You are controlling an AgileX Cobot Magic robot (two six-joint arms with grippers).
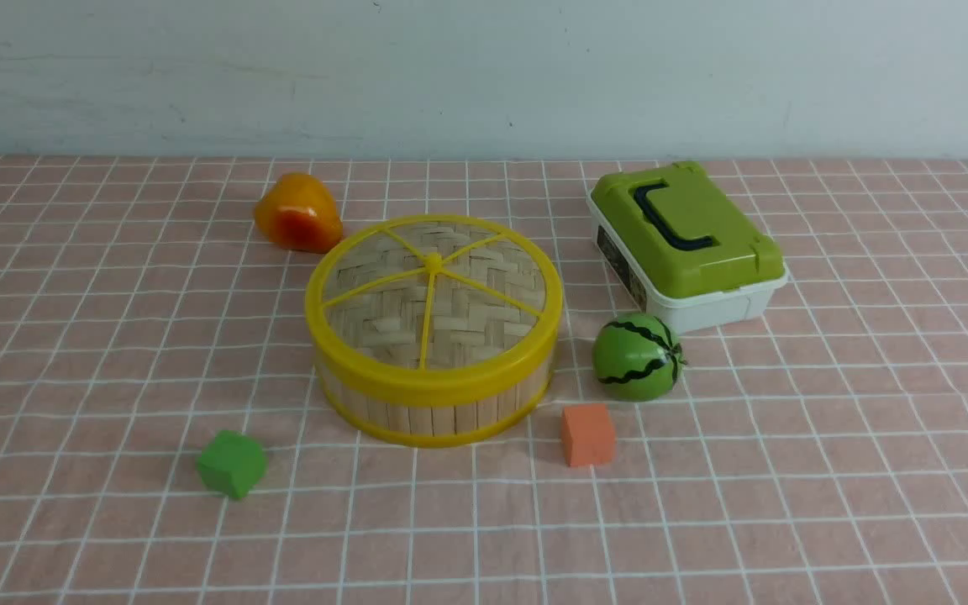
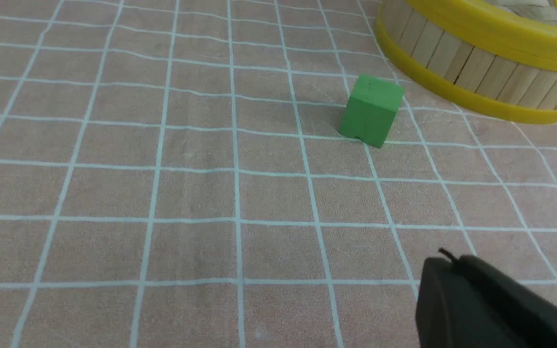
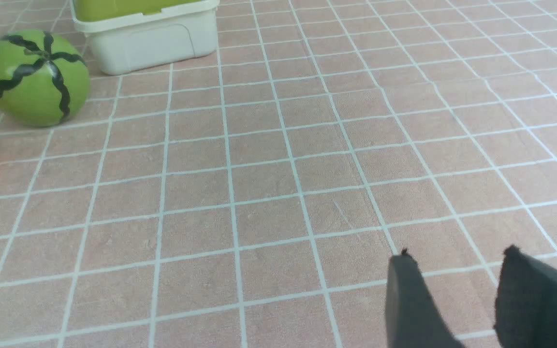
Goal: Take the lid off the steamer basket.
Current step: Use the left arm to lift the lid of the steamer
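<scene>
Front view: lid [image 1: 434, 294] sits closed on steamer basket [image 1: 434, 405], centre of checked cloth [image 1: 114, 353], toy watermelon [image 1: 637, 356] near. My right claw [image 3: 457, 261] gapes, empty; left claw [image 2: 481, 299], closed, empty. Risks, I judge: snug fit drags basket up; small knob [image 1: 432, 262] slips.

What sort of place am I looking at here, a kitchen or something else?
Probably a staged practice table rather than a real kitchen: a pink checked cloth before a bare wall, with a toy watermelon, a green cube, an orange cube and a steamer basket set out apart.
</scene>
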